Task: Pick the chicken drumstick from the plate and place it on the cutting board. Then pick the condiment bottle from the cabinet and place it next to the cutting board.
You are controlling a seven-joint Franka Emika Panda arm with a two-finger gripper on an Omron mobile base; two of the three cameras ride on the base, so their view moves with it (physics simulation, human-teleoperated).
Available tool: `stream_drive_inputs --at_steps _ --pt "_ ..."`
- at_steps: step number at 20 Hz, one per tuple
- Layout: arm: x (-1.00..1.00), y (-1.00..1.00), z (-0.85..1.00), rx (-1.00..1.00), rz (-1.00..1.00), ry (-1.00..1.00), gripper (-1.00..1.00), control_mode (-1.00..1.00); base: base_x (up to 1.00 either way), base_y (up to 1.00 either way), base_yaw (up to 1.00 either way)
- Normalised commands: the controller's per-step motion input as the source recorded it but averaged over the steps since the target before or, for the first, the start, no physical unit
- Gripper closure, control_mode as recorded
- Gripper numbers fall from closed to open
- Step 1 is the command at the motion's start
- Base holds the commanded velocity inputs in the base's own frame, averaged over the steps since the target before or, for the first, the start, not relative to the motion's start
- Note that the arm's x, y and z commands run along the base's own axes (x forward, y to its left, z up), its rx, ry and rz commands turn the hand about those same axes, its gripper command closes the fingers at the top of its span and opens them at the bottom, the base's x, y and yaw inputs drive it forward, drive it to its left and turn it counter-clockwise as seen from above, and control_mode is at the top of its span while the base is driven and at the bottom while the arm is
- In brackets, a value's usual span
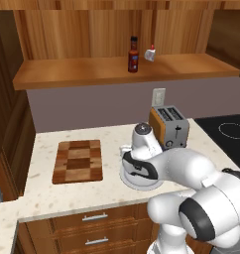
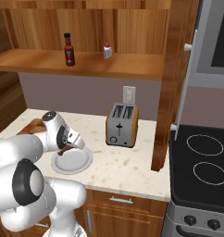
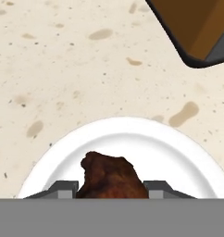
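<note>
Left to right: the checkered light-and-dark wooden cutting board [image 1: 78,161] is lying bare on the speckled beige counter [image 1: 47,196]; beside it the round white plate [image 3: 178,152] is bearing the small brown chicken drumstick [image 3: 109,176], which the dark two-finger gripper [image 3: 111,189] is pinching between its closed-in tips; the orange-sided toaster [image 1: 169,127] is standing behind; the slim dark-red condiment bottle [image 1: 133,54] is standing upright on the orange-brown open cabinet shelf [image 1: 82,72]

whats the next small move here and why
Probably lift straight up: the end effector looks shut on the chicken drumstick, which sits low over the plate. The cutting board lies bare off to the side, so clear the rim first.
</note>
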Motion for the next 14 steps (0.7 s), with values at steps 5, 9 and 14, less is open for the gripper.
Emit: stream_drive_inputs --at_steps 5,9,14 --pt "0.00 0.15 0.18 0.00 0.00 0.00 1.00 -1.00 0.00 0.00 0.00" --pt "0.00 0.18 0.16 0.00 0.00 0.00 1.00 -1.00 0.00 0.00 0.00" --pt "0.00 0.24 0.12 0.00 0.00 0.00 1.00 -1.00 0.00 0.00 0.00"
